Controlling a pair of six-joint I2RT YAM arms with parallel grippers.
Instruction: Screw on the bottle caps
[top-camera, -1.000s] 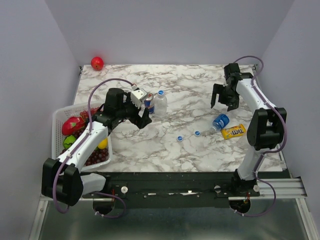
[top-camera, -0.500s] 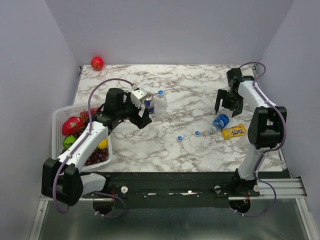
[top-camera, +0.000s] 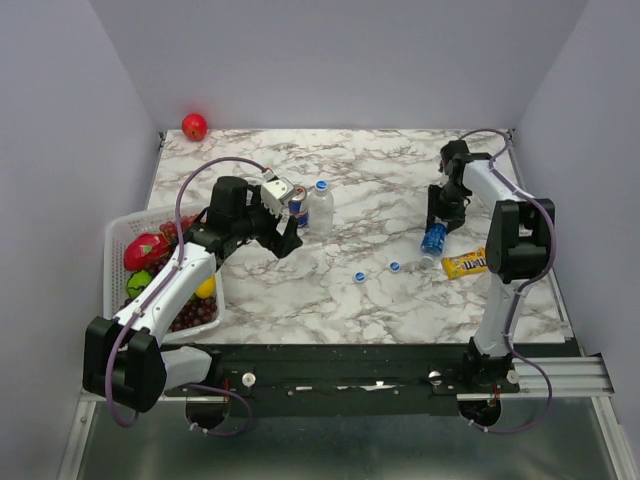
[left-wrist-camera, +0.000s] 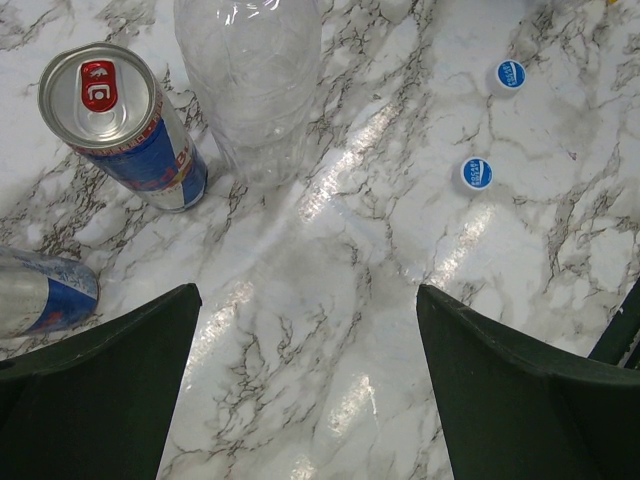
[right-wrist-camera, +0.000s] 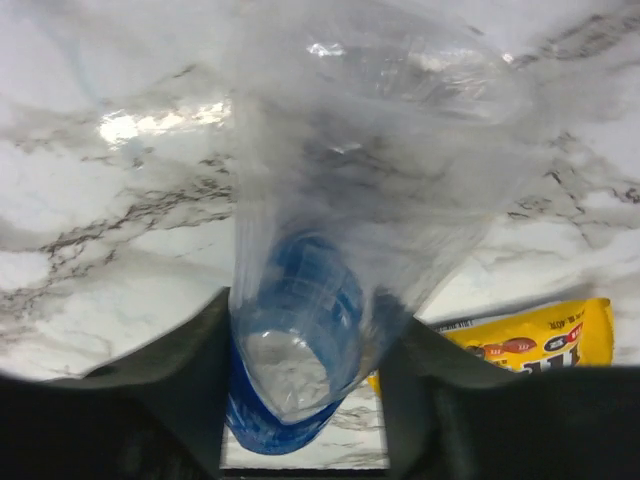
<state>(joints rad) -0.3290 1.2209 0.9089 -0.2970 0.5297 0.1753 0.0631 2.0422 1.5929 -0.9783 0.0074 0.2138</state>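
A clear bottle with a blue label band (top-camera: 434, 240) lies on the marble at the right, and my right gripper (top-camera: 439, 222) is down on it. In the right wrist view this bottle (right-wrist-camera: 310, 330) fills the gap and touches both fingers of the right gripper (right-wrist-camera: 305, 400). Two loose blue bottle caps (top-camera: 359, 277) (top-camera: 394, 266) lie mid-table; the left wrist view shows them too (left-wrist-camera: 477, 173) (left-wrist-camera: 509, 74). An unlabelled bottle (top-camera: 321, 208) stands upright with a blue cap on top. My left gripper (top-camera: 290, 238) hovers open just in front of this bottle (left-wrist-camera: 255, 80), nothing between its fingers (left-wrist-camera: 308, 390).
A blue-and-silver drink can (top-camera: 298, 205) stands left of the upright bottle; another can (left-wrist-camera: 40, 290) stands by the left finger. A yellow candy bag (top-camera: 467, 263) lies beside the labelled bottle. A white basket (top-camera: 120, 235) of fruit sits at the left edge, a red apple (top-camera: 194, 126) at the back left.
My right gripper moved down and toward the labelled bottle, and its fingers closed in on it. The bottle has shifted slightly. The left arm has not moved.
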